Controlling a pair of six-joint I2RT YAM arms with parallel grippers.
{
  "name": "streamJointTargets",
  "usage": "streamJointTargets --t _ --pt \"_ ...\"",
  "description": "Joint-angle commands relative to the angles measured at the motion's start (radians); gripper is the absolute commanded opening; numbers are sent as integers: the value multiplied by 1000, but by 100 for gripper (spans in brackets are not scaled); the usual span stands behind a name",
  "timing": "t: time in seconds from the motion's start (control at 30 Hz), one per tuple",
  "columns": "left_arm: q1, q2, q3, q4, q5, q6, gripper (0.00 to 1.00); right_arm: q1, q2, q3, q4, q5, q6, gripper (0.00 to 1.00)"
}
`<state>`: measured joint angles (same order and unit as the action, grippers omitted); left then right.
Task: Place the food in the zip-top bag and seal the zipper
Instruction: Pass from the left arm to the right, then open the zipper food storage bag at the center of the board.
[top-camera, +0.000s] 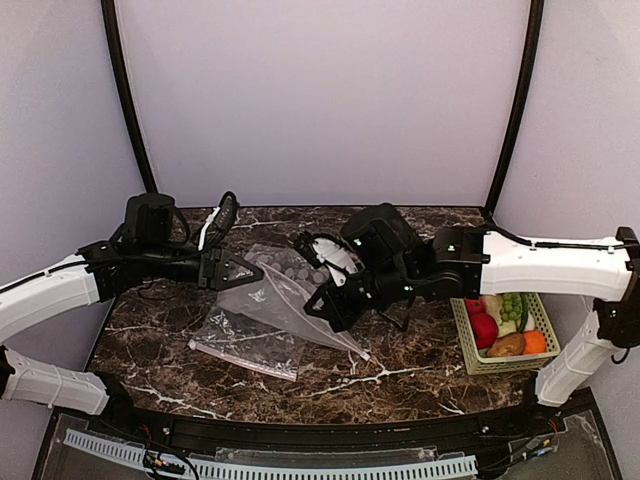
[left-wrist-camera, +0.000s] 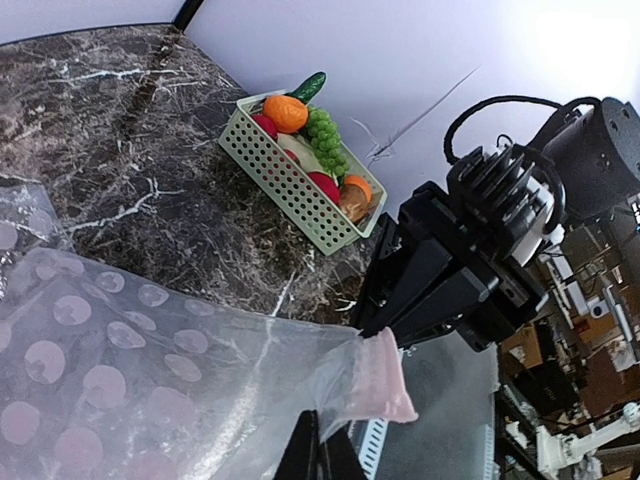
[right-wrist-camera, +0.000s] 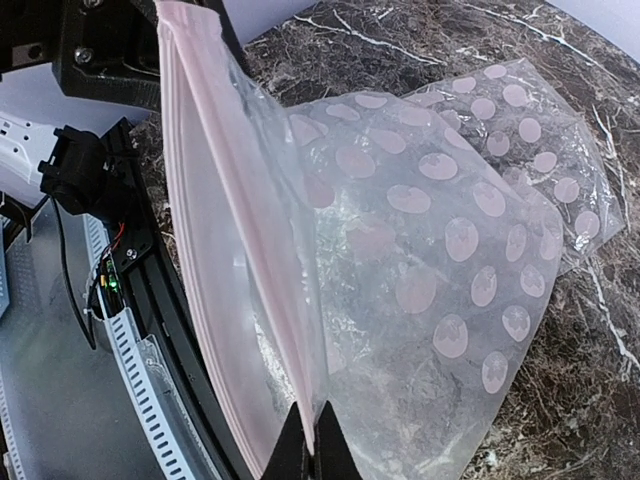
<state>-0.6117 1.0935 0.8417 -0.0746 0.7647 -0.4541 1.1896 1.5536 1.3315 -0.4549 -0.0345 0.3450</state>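
Zip-top bag (top-camera: 285, 300) held up off the marbled tabletop (top-camera: 400, 375) betw. two robot arms, centre of scene. L arm (top-camera: 45, 290) reaches in from the left, its jaws pressed together on the bag's clear film. R arm (top-camera: 540, 262) comes across from the right, jaws pinching the pinkish zipper (right-wrist-camera: 220, 230) near its middle. The strip is held only by the R grip, its end by the L jaws free. Can't tell from any view whether it's pressed shut along its length.

Bag body, clear w/ white dots, sags toward the near right, its low corner down at the tabletop. L wrist view shows the strip's end bunched just beyond the L jaws, w/ the black R jaws close behind it.

Part of the same bag lies flat on the tabletop, near-left of the held part and partly under it.

Food (top-camera: 485, 328), incl. red apple, green grapes, orange pieces and brown potato, sits piled in a pale green slotted basket (top-camera: 498, 367) at the right side of the tabletop, well apart from the bag.
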Motion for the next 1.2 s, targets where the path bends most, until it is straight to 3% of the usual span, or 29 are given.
streamJointTargets --t 0.0,0.03,0.07,0.13,0.27,0.5,0.83,1.0,1.17 --pt "-5 -20 54 -110 -93 75 11 -24 -69 -37 42 3 12 0" --pt "-5 -20 59 -117 -117 86 26 -32 -85 -49 31 15 22 0" --pt "-5 -22 69 -129 -129 90 47 -42 -101 -61 19 28 30 0" --pt "-5 -32 81 -134 -151 102 68 -63 -139 -78 -12 74 44 0" --pt "-4 -76 101 -137 -218 127 86 -105 -219 -88 -120 187 64 0" --pt "-3 -122 96 -118 -273 104 88 -140 -299 -31 -342 400 87 0" --pt "-3 -109 52 -66 -332 23 86 -182 -367 66 -503 542 120 0" --pt "-8 -80 22 17 -304 -76 83 -182 -357 66 -519 518 152 0" --pt "-79 -52 7 55 -341 -147 81 -179 -325 -4 -430 397 191 0"
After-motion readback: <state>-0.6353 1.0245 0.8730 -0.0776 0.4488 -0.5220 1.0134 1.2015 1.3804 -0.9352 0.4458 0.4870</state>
